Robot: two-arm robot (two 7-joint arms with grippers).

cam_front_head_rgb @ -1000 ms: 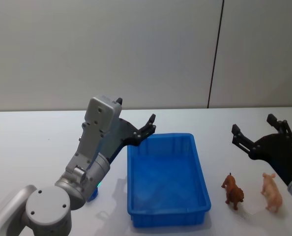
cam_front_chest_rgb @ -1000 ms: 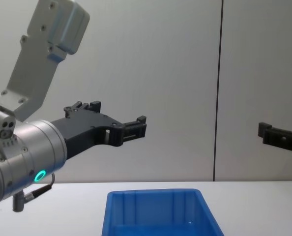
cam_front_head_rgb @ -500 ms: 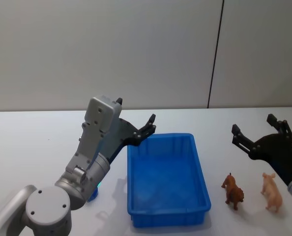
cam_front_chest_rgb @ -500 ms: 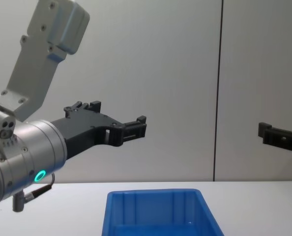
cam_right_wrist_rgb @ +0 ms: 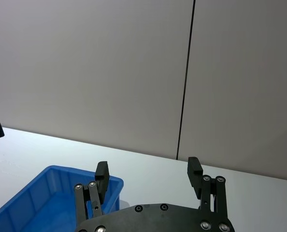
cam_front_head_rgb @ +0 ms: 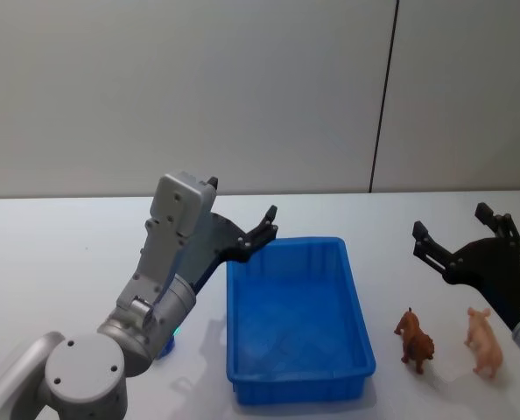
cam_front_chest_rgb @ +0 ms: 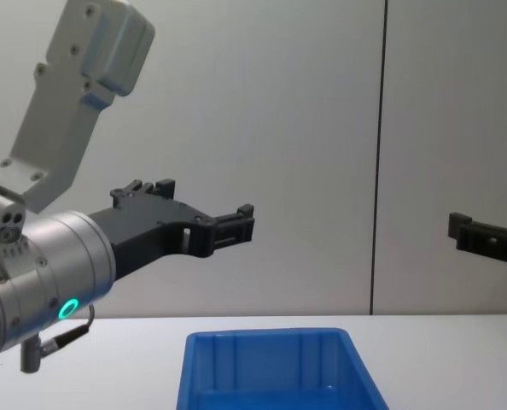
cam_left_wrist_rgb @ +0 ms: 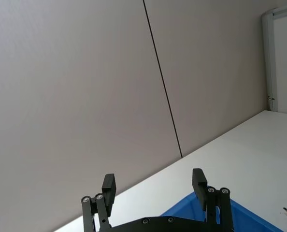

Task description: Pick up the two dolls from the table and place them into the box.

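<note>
Head view, centre bottom: bright blue rectangular plastic bin (cam_front_head_rgb: 299, 389), ribbed inner walls, rounded rim, sat on the plain white counter (cam_front_head_rgb: 59, 254).

Lower right of the frame: two small animal-shaped dolls stood upright on the counter, outside the bin and to its right. The brown doll (cam_front_head_rgb: 415, 339) was nearer the bin. The peach doll (cam_front_head_rgb: 483, 339) stood just beside it, toward the frame's right edge. The two were apart, not touching.

Right claw (cam_front_head_rgb: 451, 223): at the right edge, mid-height, raised off the counter above and behind the dolls. Black fingers spread wide, released, gripping nothing. Not in contact with either doll.

Left claw (cam_left_wrist_rgb: 153, 180): in the head view it sat left of centre, held in the air by the bin's far left corner, at the end of a grey arm rising from the lower left. Fingers parted, released, nothing between them. In the chest view it reached in from the left, well above the bin's rim. A green ring light (cam_front_chest_rgb: 68, 307) glowed on the arm's grey housing at the left of that frame.
</note>
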